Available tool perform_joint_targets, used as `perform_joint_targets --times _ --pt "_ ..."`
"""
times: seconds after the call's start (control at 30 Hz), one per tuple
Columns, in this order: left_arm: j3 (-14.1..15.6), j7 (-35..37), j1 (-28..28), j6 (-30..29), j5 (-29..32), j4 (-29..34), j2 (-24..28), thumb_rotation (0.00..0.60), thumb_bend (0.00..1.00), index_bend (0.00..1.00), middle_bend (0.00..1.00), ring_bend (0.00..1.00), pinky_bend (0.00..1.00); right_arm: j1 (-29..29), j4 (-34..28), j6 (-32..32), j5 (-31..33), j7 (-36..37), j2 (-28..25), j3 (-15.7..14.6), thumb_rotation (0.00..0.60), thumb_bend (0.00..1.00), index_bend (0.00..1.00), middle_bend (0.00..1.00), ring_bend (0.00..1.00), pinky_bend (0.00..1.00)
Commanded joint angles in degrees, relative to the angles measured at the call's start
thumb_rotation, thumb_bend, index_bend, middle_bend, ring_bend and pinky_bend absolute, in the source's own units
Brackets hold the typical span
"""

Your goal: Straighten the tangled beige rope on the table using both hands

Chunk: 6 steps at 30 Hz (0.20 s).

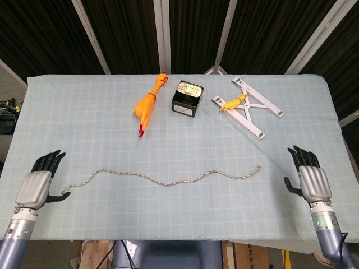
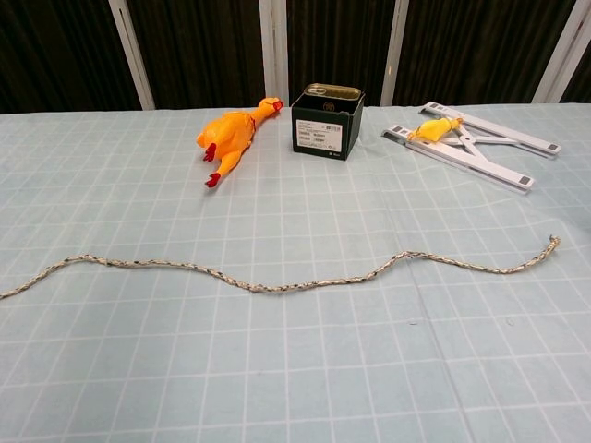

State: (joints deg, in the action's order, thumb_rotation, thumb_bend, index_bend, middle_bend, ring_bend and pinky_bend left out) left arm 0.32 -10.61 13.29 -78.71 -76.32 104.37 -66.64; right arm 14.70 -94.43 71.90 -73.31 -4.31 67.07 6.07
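Beige rope (image 1: 162,180) lies stretched, gently wavy, across near surface (image 1: 185,140). My left robot hand (image 1: 37,186) and right robot hand (image 1: 310,180) flank rope ends, fingers spread, holding nothing. Straightening looks nearly done; next: pinch ends, tug out remaining waves.

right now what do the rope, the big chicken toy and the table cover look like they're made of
Rope: twisted natural fibre, probably jute or hemp, judging by its matte beige strands with darker flecks.
Chicken toy: likely rubber or soft vinyl, given its smooth, slightly glossy orange skin.
Table cover: apparently woven cloth, matte pale blue, with a grid pattern and faint creases.
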Motion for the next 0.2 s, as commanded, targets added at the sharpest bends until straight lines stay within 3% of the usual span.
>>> perform_joint_targets --times 0.03,0.1,0.2 --pt "6.0 4.4 -5.2 -6.3 -10.7 0.8 4.3 0.6 0.16 0.06 0.0 0.0 0.0 -4.8 -2.1 8.4 -12.2 1.8 -2.5 -5.6 0.6 0.43 0.0 0.0 0.0 0.0" --pt "7.8 4.5 -7.1 -9.4 -15.6 -1.9 4.8 0.6 0.16 0.05 0.0 0.0 0.0 -6.6 -0.6 12.3 -18.2 1.6 -2.6 -8.0 0.6 0.43 0.0 0.0 0.0 0.0" --pt "9.0 4.8 -8.5 -11.7 -19.1 -4.7 4.8 0.6 0.16 0.05 0.0 0.0 0.0 -7.7 1.1 15.0 -22.3 1.1 -2.3 -9.3 0.6 0.43 0.0 0.0 0.0 0.0"
